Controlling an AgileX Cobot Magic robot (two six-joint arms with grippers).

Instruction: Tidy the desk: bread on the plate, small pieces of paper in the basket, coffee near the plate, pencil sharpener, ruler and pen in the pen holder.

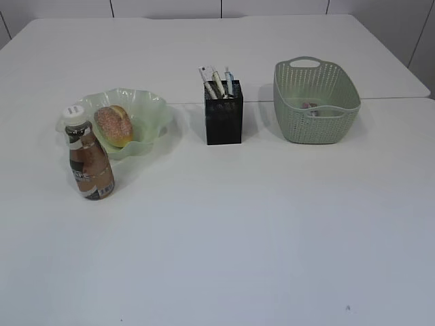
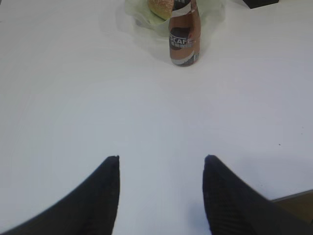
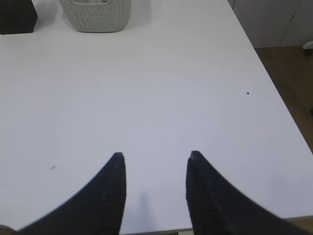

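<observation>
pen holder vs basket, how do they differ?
The pen holder is black, square and tall for its width; the basket is pale green, rounded, wider and has handles. The pen holder stands at the table's middle, the basket to its right. Pens stick out above the pen holder's rim; the basket's small contents lie low inside. Both are upright, open-topped and perforated.
</observation>
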